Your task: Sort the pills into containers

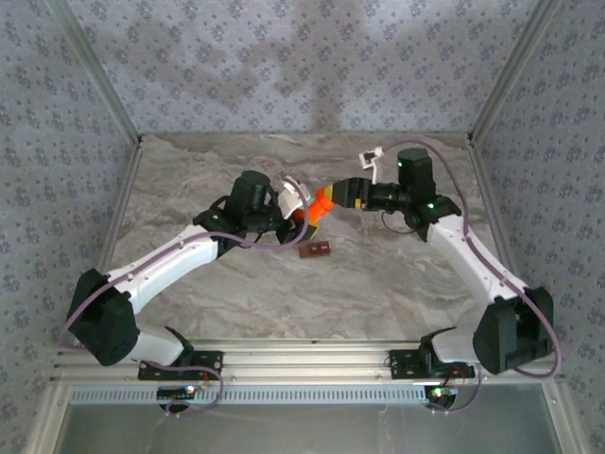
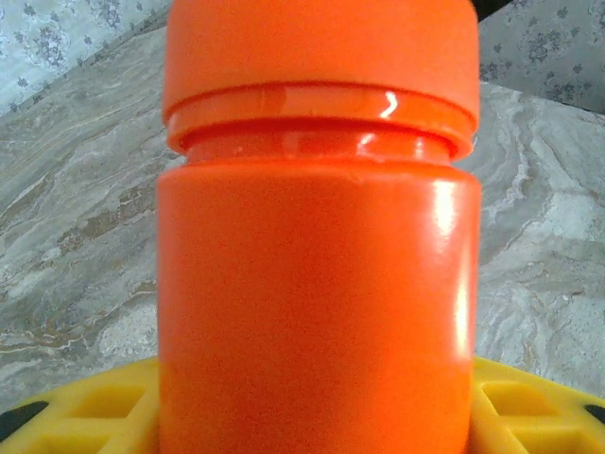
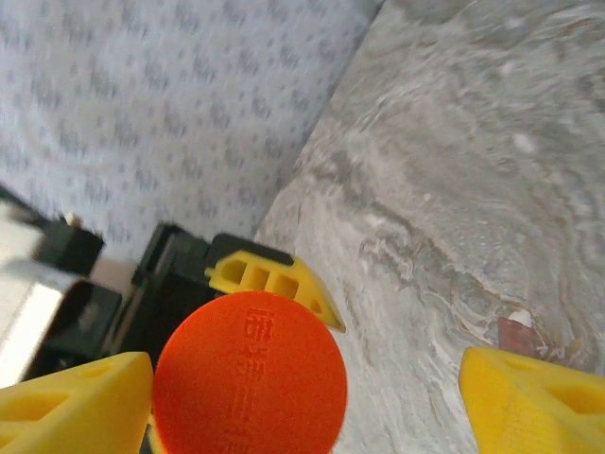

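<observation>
My left gripper [image 1: 301,210] is shut on the body of a small orange bottle [image 1: 319,210], held above the table with its cap on. In the left wrist view the bottle [image 2: 317,284] stands between the yellow fingers [image 2: 85,411]. My right gripper [image 3: 304,371] is open around the orange cap [image 3: 250,374]: one finger [image 3: 76,402] touches the cap and the other stands well apart. The containers [image 1: 315,251], a reddish-brown strip of cells, lie flat on the table just below the bottle, and an end of the containers [image 3: 515,333] peeks out in the right wrist view. The pills are out of view.
The marble tabletop [image 1: 378,293] is walled by patterned panels at the back and sides. Both arms reach in toward the middle, their grippers almost meeting at the bottle. An aluminium rail [image 1: 302,364] runs along the near edge.
</observation>
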